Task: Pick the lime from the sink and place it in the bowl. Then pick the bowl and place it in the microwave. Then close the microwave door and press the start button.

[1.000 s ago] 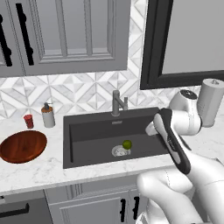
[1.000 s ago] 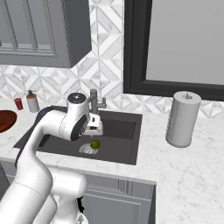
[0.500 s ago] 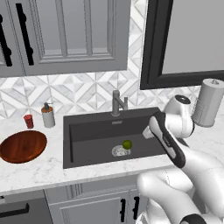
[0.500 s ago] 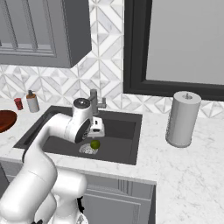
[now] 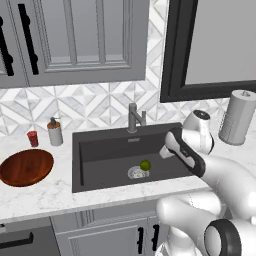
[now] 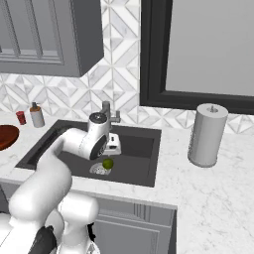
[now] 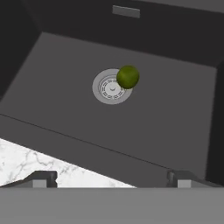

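No step is judged done: the lime (image 7: 128,77) is seen at frame centre on the sink (image 5: 100,150) drain, the bowl (image 5: 26,167) empty at left, the gripper (image 7: 111,177) spread wide, holding nothing.

The white arm bends forward over the sink (image 5: 100,150), its wrist tipped down above the basin's near right part. The pincer (image 7: 111,177) hangs above the basin's front edge, its two dark fingertips (image 7: 41,177) spread wide apart, holding nothing.
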